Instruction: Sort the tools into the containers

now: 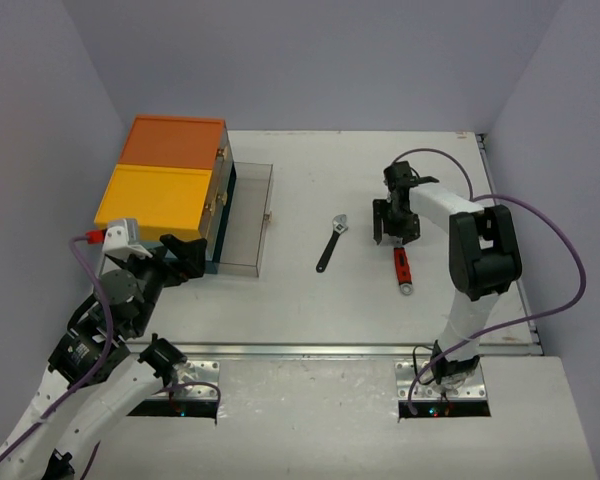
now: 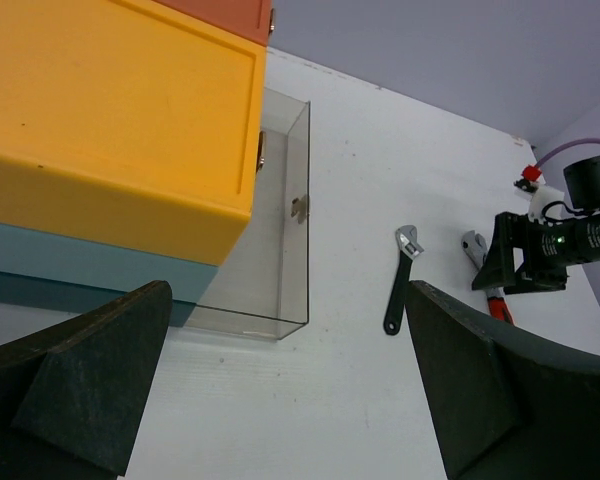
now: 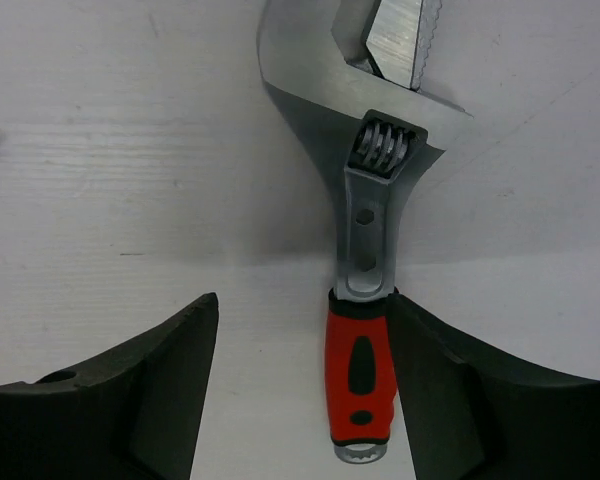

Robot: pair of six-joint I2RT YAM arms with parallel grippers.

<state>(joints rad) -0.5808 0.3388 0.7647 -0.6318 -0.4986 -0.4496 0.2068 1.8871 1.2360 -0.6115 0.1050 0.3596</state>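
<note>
The containers are a teal box unit with an orange top and a yellow top at the table's left. One clear drawer is pulled out and empty; it also shows in the left wrist view. A black adjustable wrench lies mid-table. A red-handled wrench lies to its right. My right gripper is open and hovers over that wrench, whose handle lies between the fingers close to the right finger. My left gripper is open and empty near the drawer's front corner.
The black wrench lies about a hand's width right of the drawer. Purple cables loop from the right arm. A metal rail marks the table's near edge. Grey walls close in the back and sides.
</note>
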